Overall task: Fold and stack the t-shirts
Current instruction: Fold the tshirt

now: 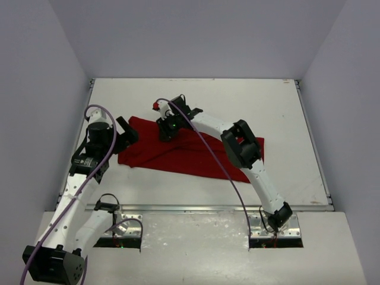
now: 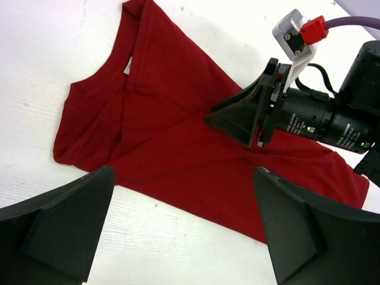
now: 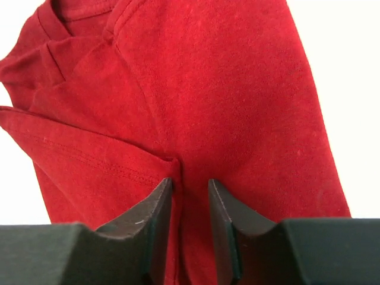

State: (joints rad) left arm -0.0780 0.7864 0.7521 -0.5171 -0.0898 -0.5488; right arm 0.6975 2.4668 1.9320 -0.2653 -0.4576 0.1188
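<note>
Top external: deep-red t-shirt [image 1: 178,157] lay folded lengthwise into a long strip on the white table [image 1: 255,101], left of centre, its long side running from upper left down to the right. Left gripper [image 1: 127,135] stood at the shirt's left end. Right gripper [image 1: 166,132] was down on the cloth near its upper edge, with the right arm reaching across over the shirt.

Left wrist: left gripper [image 2: 183,178] released, its two dark fingers [image 2: 65,219] spread wide, holding nothing, the shirt's near edge and bare table showing between them. T-shirt [image 2: 172,136] lay flat with creases and one sleeve [image 2: 89,119] turned in at the left. Right gripper [image 2: 228,119] pointed down onto the middle of the cloth, its tip touching it. A red plug [image 2: 313,28] sat on a grey block at its wrist.

Right wrist: right gripper [image 3: 190,187] was pressed onto the t-shirt [image 3: 237,89], fingers [image 3: 151,214] close together with a narrow strip of red cloth in the gap. Could not tell whether the cloth was truly pinched or only lay between them. A hemmed fold [image 3: 101,160] ended just at the left finger. Collar [image 3: 65,12] at upper left
</note>
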